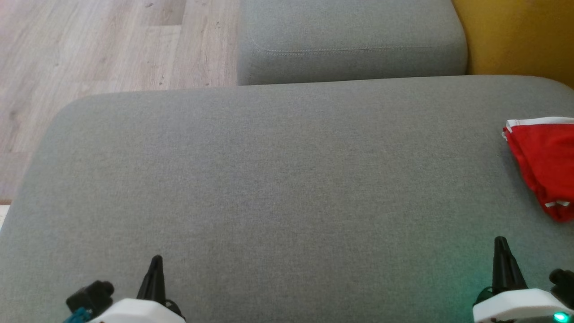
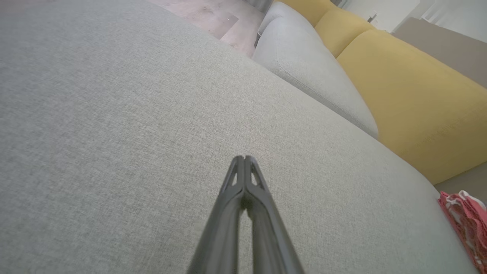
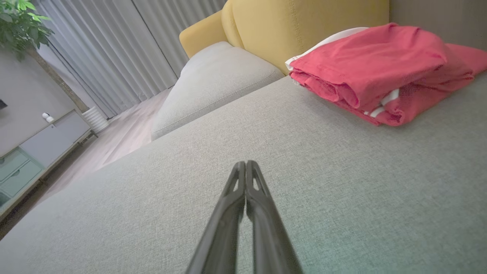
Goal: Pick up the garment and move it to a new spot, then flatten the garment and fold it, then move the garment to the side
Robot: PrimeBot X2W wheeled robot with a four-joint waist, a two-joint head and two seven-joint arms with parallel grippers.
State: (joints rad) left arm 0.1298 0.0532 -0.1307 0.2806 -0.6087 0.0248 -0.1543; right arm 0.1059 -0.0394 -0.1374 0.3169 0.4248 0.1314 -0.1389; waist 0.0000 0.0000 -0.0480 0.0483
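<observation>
Left fingers (image 2: 226,220), right fingers (image 3: 228,220) together, empty

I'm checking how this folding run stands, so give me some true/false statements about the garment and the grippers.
1. The garment lies at the right side of the grey cushion. True.
2. The right gripper holds the garment. False: it is shut on nothing and is apart from the garment.
3. The left gripper is open. False: its fingers are pressed together.
4. The garment is spread out in one flat layer. False: it is folded in layers, with white trim showing.
5. A wooden floor shows beyond the cushion. True.
</observation>
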